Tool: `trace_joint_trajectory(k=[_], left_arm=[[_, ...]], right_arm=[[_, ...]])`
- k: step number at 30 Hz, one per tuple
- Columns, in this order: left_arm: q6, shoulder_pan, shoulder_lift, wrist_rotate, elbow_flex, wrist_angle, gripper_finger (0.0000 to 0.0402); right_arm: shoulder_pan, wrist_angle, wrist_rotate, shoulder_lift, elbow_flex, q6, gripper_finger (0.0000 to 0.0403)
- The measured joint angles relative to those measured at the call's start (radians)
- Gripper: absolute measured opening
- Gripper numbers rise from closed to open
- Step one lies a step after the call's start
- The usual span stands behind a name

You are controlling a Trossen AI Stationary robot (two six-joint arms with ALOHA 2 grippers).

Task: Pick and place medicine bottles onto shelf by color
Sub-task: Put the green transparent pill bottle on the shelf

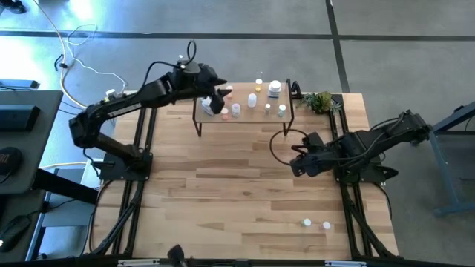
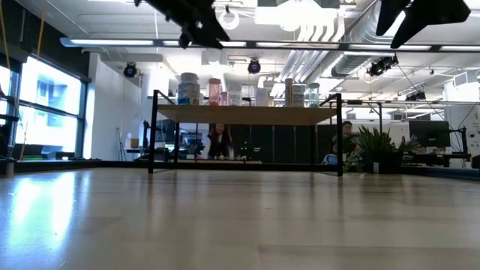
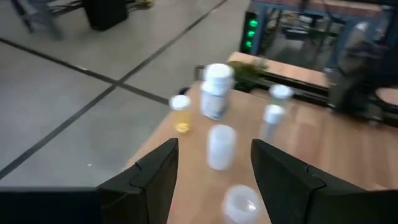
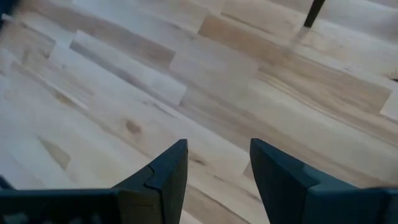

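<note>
The shelf (image 1: 245, 104) stands on black legs at the table's far middle, its board (image 2: 247, 115) carrying several medicine bottles (image 1: 252, 100) upright in a row. Among them are a big white one (image 3: 216, 90) and a small yellow one (image 3: 180, 112) with a white cap. My left gripper (image 1: 217, 104) hovers open above the shelf's left end, nothing between its fingers (image 3: 214, 155). My right gripper (image 1: 297, 165) hangs open over bare tabletop right of the middle, its fingers (image 4: 217, 155) empty. Two more bottles (image 1: 306, 222) (image 1: 326, 225) stand on the table near the front right.
A green plant sprig (image 1: 320, 101) lies just right of the shelf at the far right corner. The broad wooden tabletop (image 1: 223, 193) stretches in front of the shelf. A cable loop (image 1: 280, 144) hangs by my right arm.
</note>
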Motion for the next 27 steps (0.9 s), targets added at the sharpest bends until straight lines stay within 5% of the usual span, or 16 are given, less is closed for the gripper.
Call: trace_joint_trajectory(k=[4, 11, 27], left_arm=[[-0.009, -0.066, -0.049, 0.01, 0.0, -0.054, 0.0193], [-0.056, -0.172, -0.06, 0.293, -0.005, -0.151, 0.0193], [-0.088, -0.541, -0.056, 0.291, -0.006, -0.209, 0.0193]], right_arm=[[0.041, -0.016, -0.023, 0.003, 0.001, 0.023, 0.0165], [0.135, -0.107, -0.155, 0.038, 0.001, 0.116, 0.0165], [0.364, -0.07, -0.286, 0.155, 0.001, 0.42, 0.0175]])
